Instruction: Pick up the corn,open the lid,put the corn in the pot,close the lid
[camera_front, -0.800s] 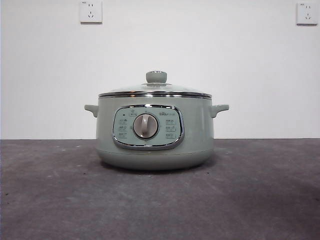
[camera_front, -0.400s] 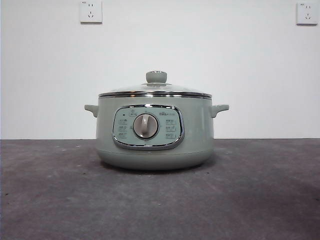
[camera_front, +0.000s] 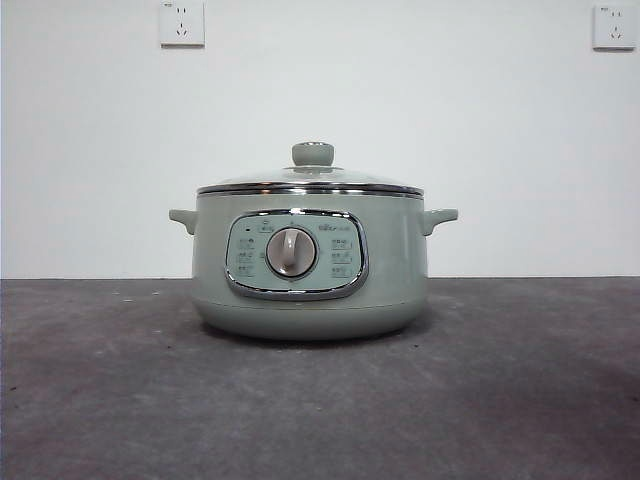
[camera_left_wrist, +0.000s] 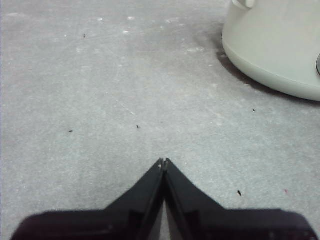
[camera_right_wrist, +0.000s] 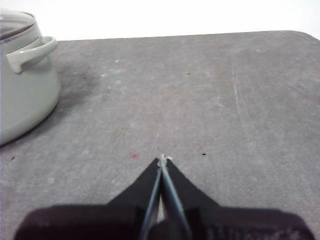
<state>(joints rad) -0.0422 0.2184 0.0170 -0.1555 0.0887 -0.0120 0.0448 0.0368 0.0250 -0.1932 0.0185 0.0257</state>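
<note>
The pot stands at the centre of the table, before the wall, with the lid seated on its rim. Two wall sockets hang behind, one at 11 o'clock from the pot, the other at 2 o'clock.

lab test bench | bare grey table | white wall | sockets

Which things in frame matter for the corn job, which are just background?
Job:
pot
lid, seated on the pot
left gripper, jaws shut, empty
right gripper, jaws shut, empty
Corn: not visible in any view.

Background:
table
wall sockets
</note>
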